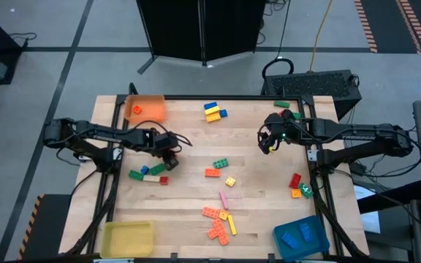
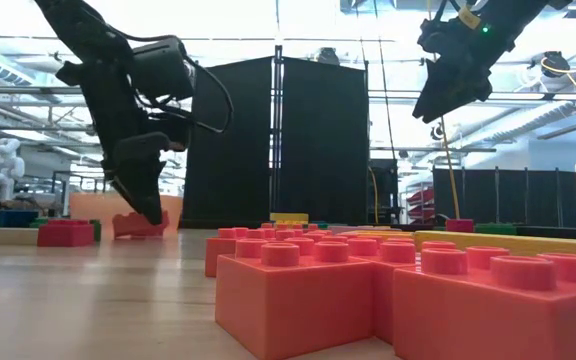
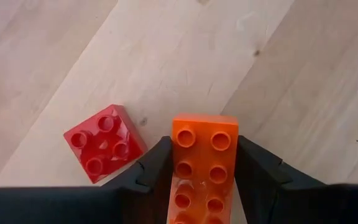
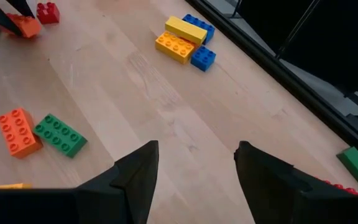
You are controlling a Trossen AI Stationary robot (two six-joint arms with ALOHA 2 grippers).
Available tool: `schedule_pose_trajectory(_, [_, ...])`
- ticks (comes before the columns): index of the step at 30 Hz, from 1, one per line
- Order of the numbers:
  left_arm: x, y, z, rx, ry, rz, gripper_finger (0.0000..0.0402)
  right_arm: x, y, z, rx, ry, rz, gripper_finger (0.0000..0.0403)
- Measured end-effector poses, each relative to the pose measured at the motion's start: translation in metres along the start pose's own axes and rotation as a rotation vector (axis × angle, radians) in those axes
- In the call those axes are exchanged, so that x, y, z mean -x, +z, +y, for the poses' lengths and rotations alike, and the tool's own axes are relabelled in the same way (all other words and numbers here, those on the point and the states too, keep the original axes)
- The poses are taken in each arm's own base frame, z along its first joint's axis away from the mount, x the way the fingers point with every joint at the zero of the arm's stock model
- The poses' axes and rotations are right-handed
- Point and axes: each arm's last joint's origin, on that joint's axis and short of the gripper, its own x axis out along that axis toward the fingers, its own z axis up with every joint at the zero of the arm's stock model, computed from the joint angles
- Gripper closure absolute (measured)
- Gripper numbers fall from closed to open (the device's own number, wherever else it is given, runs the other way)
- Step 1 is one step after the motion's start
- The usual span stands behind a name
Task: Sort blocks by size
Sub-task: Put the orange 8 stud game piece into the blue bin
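Observation:
My left gripper (image 1: 169, 159) is at the table's left middle, shut on an orange two-by-four block (image 3: 204, 162). A small red square block (image 3: 104, 142) lies on the wood right beside it. Green and blue blocks (image 1: 146, 172) lie just to their left. My right gripper (image 1: 267, 142) hangs open above the table's right half, with only bare wood between its fingers (image 4: 135, 180). A green block (image 4: 59, 134) and an orange one (image 4: 18, 131) lie ahead of it. My left gripper pinches the orange block's two long sides (image 3: 174, 155) between its two fingers. The fingers slant steeply down from above and lie along the sides. The block's studs face up, and its far end juts past the fingertips. I cannot tell whether it is clear of the table.
An orange tray (image 1: 145, 108) stands at the far left, a yellow tray (image 1: 128, 237) at the near left and a blue tray (image 1: 302, 235) at the near right. Yellow and blue blocks (image 1: 213, 111) lie at the far middle, orange ones (image 1: 218, 223) near the front, others (image 1: 298, 186) at the right.

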Motion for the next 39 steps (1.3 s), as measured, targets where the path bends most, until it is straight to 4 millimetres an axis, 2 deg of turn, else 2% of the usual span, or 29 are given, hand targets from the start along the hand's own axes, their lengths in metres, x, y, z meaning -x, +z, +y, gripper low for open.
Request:
schedule_pose_trajectory(14, [0.0,0.002,-0.001,0.004,-0.006,-0.017,0.0263,0.0,0.001,0.001,-0.006,0.006,-0.013,0.0198])
schedule_pose_trajectory(20, [-0.011,0.004,-0.009,-0.023,-0.023,-0.006,0.0262,0.0,0.003,0.002,-0.01,0.035,-0.023,0.0198])
schedule_pose_trajectory(32, [-0.015,0.028,-0.024,-0.155,-0.002,0.018,0.0262,0.0,0.002,0.002,0.009,0.028,-0.011,0.0198])
schedule_pose_trajectory(39, [-0.011,0.036,-0.027,-0.188,-0.007,0.03,0.0262,-0.01,0.001,0.005,0.025,0.009,0.026,0.0197])
